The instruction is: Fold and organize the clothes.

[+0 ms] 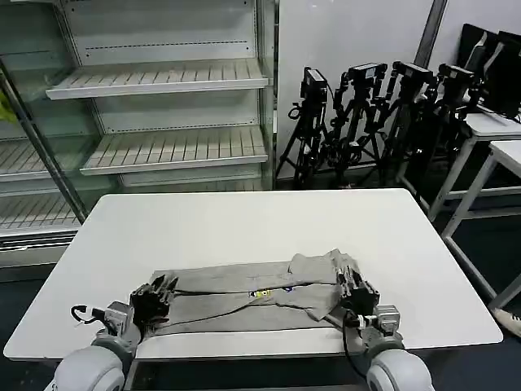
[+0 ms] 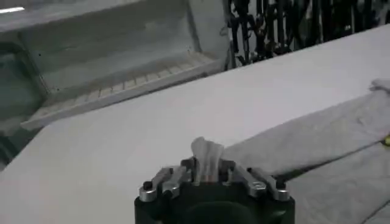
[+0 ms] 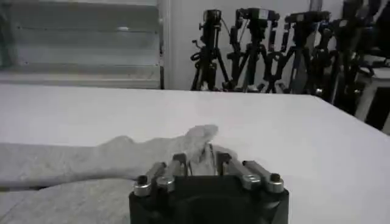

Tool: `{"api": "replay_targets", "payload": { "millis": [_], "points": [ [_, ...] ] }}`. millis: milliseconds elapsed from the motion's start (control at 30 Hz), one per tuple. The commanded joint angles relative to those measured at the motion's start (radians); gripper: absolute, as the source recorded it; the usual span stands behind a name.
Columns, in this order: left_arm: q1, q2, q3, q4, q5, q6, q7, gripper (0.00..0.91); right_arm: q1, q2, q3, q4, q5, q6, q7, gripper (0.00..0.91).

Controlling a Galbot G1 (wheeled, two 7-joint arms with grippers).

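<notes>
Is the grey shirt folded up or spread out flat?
Partly folded: the shirt lies as a long strip, layers overlapping, each end pinched by the left end effector and right end effector.

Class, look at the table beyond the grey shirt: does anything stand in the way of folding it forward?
Nothing visible does. Both the left pincer and the right pincer grip the shirt at its near edge, and the table beyond it lies bare.

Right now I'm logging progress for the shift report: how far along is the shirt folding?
Partly done. The grey shirt already lies as a long, narrow band near the front edge of the white table. In hand: the left gripper and the right gripper each pinch cloth at opposite ends of the band. Left: folding it shorter and setting it aside.
</notes>
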Motion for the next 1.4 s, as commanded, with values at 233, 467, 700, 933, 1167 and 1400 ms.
{"api": "replay_targets", "payload": {
  "millis": [233,467,700,933,1167,1400],
  "points": [
    [0.094,-0.237,-0.047,0.011,-0.087,-0.180,-0.205,0.907,-0.193,0.046,0.060,0.164,-0.039,0.040,0.006,0.907],
    [0.068,-0.343,0.003,0.089,-0.065,-0.184,-0.209,0.907,-0.213,0.063,0.053,0.159,-0.049,0.045,0.008,0.907],
    [0.054,-0.385,0.027,0.134,-0.036,-0.208,-0.203,0.635,-0.237,0.078,0.045,0.169,-0.055,0.049,0.010,0.907],
    [0.061,-0.392,0.034,0.136,-0.033,-0.230,-0.201,0.030,-0.254,0.087,0.048,0.185,-0.057,0.051,0.012,0.907],
    [0.065,-0.392,0.031,0.122,-0.073,-0.231,-0.197,0.030,-0.273,0.100,0.052,0.210,-0.058,0.051,0.016,0.907],
    [0.081,-0.380,-0.009,0.066,-0.180,-0.279,-0.180,0.030,-0.295,0.120,0.053,0.232,-0.064,0.055,0.018,0.907]
  ]
}}
